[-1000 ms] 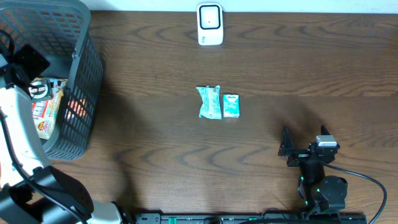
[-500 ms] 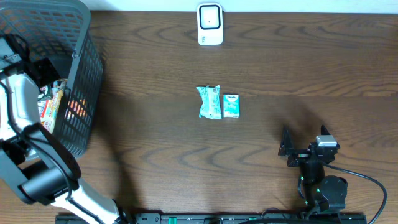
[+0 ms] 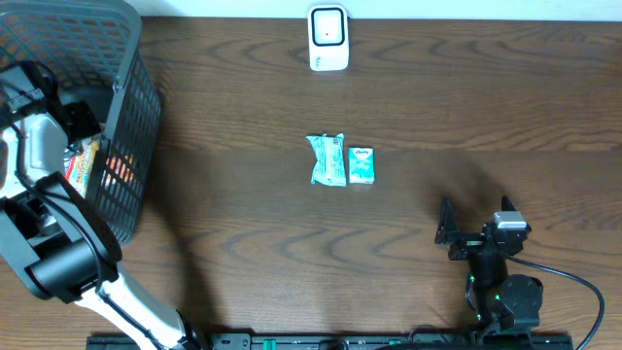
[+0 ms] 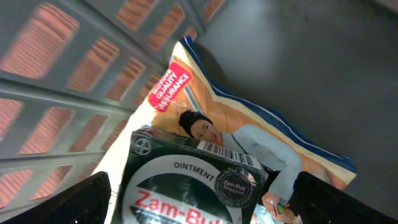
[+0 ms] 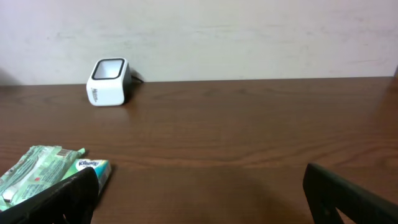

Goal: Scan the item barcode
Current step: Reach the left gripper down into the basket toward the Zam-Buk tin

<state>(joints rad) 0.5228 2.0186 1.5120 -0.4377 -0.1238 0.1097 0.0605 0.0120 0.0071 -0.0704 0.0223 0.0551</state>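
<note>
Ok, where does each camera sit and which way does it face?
Overhead: above the dark wooden table, looking straight down; left arm in the grey mesh basket, right arm at the near edge.
Left wrist: inside the basket, facing a black ointment box on an orange packet; own fingertips at bottom corners.
Right wrist: low over the table, facing the wall; fingertips likewise.
Shared: overhead and right wrist both show the white box-shaped scanner.

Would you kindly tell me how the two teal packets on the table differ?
The wrapped packet is longer than the tissue pack. The wrapped packet is crinkled with flared ends; the tissue pack is a smooth block. Both are teal, lying side by side on the table.
</note>
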